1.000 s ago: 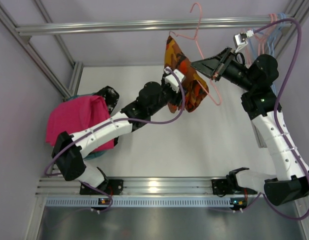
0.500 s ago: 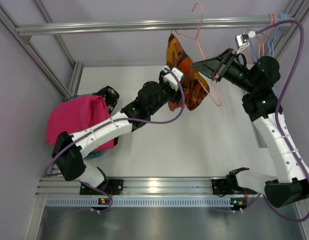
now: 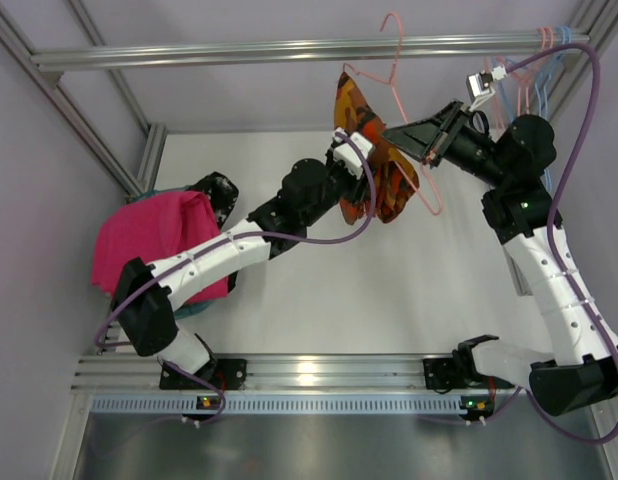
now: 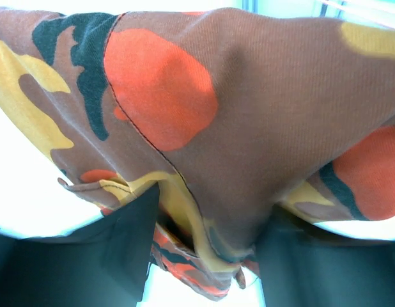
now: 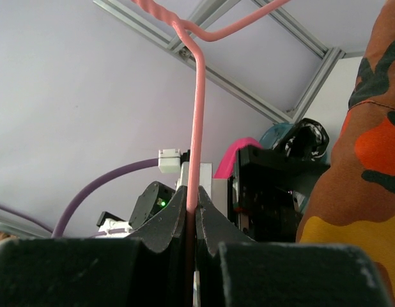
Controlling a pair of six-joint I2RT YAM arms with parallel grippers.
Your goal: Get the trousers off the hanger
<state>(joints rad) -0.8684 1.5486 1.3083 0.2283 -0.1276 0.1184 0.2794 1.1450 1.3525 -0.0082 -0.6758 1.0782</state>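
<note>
The orange-red-yellow patterned trousers hang over a pink wire hanger under the top rail. My left gripper is closing on the lower part of these trousers; the left wrist view shows the cloth between both black fingers. My right gripper is shut on the hanger's pink wire, the jaws pressed on it from both sides. The patterned cloth also shows at the right of the right wrist view. The magenta-pink trousers lie in a heap at the table's left edge.
A black garment lies by the pink heap, over a teal basket. More pink and blue hangers hang at the rail's right end. Aluminium frame posts stand at the back left.
My left gripper has moved slightly right and back with the patterned trousers. The cloth hangs on the hanger much as before. My right gripper has held still on the wire.
</note>
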